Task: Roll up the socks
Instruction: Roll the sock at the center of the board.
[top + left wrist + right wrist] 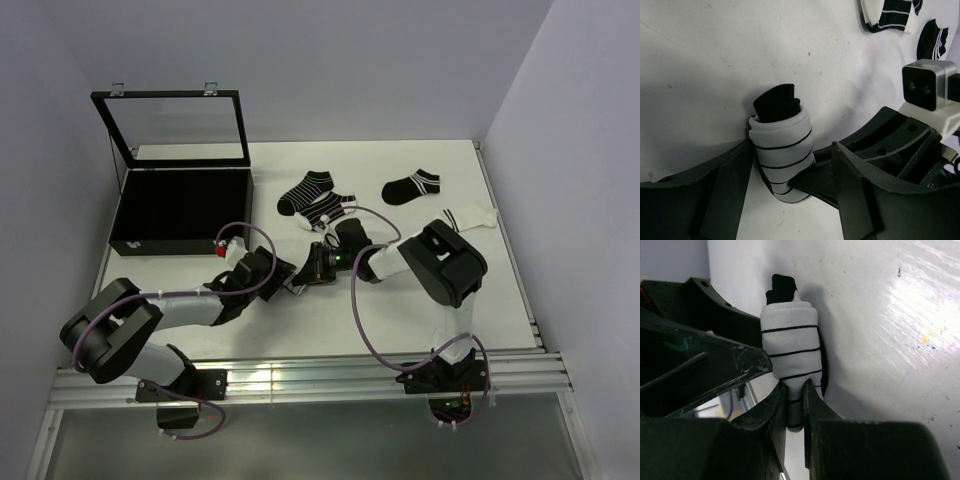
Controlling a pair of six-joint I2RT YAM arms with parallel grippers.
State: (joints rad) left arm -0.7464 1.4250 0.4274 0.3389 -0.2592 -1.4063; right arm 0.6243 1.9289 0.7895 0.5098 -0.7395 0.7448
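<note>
1. Socks: one rolled bundle (790,345) lies mid-table, its end pinched by right gripper (795,405); left gripper (792,172) spread around it
2. Four loose socks (307,190) lie beyond
3. Black case (160,243) far left, lid (170,95) up; contents unclear

White rolled sock (782,150), thin black stripes, black core

- Our left arm (185,305) lies low, left fingers (690,200) spread wide.
- Our right arm (445,262) bends inward, right fingers (767,415) pinching a white black-striped sock roll (790,340).
</note>
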